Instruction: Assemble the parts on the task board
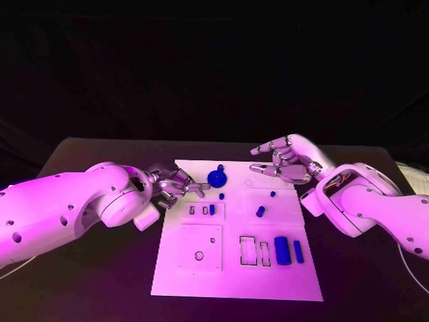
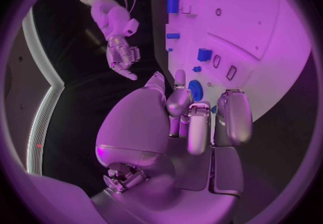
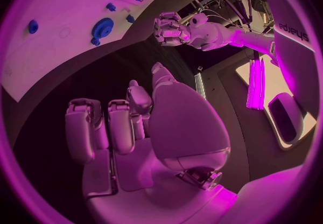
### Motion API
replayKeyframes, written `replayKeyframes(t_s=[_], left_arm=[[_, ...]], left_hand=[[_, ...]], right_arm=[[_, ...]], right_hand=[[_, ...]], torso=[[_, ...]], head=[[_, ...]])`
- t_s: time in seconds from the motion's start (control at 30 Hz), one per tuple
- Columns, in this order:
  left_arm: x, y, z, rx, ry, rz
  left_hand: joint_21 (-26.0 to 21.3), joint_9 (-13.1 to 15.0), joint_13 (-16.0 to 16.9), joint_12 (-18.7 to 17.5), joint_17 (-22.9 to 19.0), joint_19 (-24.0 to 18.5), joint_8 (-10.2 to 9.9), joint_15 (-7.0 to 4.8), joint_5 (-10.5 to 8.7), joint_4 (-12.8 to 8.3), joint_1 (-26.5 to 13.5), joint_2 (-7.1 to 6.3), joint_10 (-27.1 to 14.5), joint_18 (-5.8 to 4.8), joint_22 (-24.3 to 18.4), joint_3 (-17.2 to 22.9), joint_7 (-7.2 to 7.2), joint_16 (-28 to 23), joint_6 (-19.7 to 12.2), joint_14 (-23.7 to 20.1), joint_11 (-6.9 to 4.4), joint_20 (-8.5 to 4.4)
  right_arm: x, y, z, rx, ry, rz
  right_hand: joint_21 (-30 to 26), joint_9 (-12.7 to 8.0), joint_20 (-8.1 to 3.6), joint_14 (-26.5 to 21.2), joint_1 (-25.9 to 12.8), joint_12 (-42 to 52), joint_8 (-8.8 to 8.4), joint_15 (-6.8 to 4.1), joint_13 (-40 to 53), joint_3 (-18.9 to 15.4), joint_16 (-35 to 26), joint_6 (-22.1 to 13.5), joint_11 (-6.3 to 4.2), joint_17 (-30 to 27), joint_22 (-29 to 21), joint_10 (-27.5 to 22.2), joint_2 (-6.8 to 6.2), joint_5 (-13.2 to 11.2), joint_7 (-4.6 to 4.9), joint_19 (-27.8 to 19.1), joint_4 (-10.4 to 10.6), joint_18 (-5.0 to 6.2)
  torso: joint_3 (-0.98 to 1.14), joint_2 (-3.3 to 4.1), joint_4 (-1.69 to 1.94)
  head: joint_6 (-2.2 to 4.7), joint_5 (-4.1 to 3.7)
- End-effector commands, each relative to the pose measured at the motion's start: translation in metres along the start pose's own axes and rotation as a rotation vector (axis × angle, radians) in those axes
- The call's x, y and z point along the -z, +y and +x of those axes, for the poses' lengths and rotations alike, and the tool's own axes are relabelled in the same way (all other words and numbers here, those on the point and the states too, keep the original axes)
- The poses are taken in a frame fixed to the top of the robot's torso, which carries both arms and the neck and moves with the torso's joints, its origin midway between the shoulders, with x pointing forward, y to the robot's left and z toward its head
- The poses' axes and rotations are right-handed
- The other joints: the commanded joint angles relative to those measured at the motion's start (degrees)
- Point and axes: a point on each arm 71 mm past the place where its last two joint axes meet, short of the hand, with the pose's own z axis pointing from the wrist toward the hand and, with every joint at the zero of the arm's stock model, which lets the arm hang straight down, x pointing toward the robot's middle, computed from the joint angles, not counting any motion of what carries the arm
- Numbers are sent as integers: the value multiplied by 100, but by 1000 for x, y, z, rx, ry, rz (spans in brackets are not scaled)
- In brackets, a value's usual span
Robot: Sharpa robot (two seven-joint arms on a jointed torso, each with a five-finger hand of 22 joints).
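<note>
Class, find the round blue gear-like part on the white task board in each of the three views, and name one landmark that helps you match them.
Head view: the round blue part sits near the task board's far edge, beside the left hand.
Left wrist view: the part lies just beyond the fingertips.
Right wrist view: the part lies near the board's edge.
Shared landmark: the board's white edge against the black table.

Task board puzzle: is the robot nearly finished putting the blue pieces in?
Not nearly. The blue parts, like the round gear and the long bars, lie loose on the task board, and several slots look unfilled. The left hand and right hand hold nothing.
</note>
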Motion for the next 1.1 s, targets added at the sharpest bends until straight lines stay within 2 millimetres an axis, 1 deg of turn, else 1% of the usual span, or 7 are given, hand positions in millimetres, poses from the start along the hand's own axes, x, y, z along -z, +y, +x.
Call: replayKeyframes(t_s=[0.03,0.2,0.27,0.37,0.57,0.8,1.1], left_arm=[[-6,3,-3,-334,-7,-208],[-17,-10,0,-429,-18,-258],[-22,-15,2,-458,-17,-276],[-28,-22,4,-497,-14,-294],[-38,-32,9,-551,9,-313],[-45,-37,13,-602,39,-329],[-51,-40,22,-647,84,-340]], left_hand=[[188,260,475,448,1505,165,301,-24,-33,21,-143,53,115,-134,346,-110,-79,17,-44,602,-11,-29],[357,862,826,766,1505,320,873,-78,-31,13,-319,182,165,-197,673,-382,-139,17,-342,602,-70,-72],[388,988,860,794,1505,352,983,-80,-41,24,-384,195,168,-210,738,-470,-154,17,-403,602,-65,-78],[426,1218,891,815,1505,396,1158,-94,-69,35,-456,238,161,-227,825,-627,-162,17,-542,602,-69,-82],[451,1368,906,824,1505,426,1266,-93,-135,27,-502,273,157,-238,882,-732,-169,17,-614,602,-75,-88],[457,1411,912,827,1505,433,1294,-94,-136,21,-491,289,156,-241,897,-751,-171,17,-639,602,-76,-89],[456,1463,868,788,1505,433,1327,-94,-133,22,-485,290,129,-241,899,-784,-171,17,-664,602,-77,-90]], right_arm=[[3,-2,-5,-53,-33,21],[5,-7,-10,-43,-48,52],[6,-9,-11,-39,-55,63],[6,-11,-13,-33,-60,77],[7,-13,-14,-24,-64,94],[7,-14,-14,-18,-64,103],[7,-10,-12,-7,-60,99]], right_hand=[[-43,10,-15,335,18,9,22,-18,-5,1,-35,44,-31,262,493,5,55,43,12,-24,-46,83],[-71,9,-17,320,21,-36,22,-20,-38,-2,-73,47,-32,197,442,-15,57,54,10,-63,-50,95],[-89,6,-21,313,25,-80,13,-23,-72,-19,-93,38,-33,170,412,-38,52,90,11,-84,-57,102],[-98,4,-23,309,25,-96,9,-24,-86,-28,-105,36,-33,154,397,-46,50,110,11,-95,-59,106],[-103,4,-24,305,23,-116,8,-24,-101,-36,-117,37,-34,137,388,-55,48,121,11,-102,-60,108],[-112,3,-25,301,21,-133,6,-25,-115,-47,-128,37,-35,121,374,-63,43,133,10,-111,-61,111],[-129,2,-28,295,32,-165,3,-28,-143,-63,-148,42,-38,98,347,-79,44,171,8,-131,-70,117]], torso=[[40,-55,-46],[57,-62,-53],[68,-66,-57],[62,-65,-55],[62,-55,-58],[49,-58,-54],[45,-57,-53]], head=[[-34,41],[-43,55],[-54,72],[-56,77],[-68,87],[-86,86],[-109,96]])
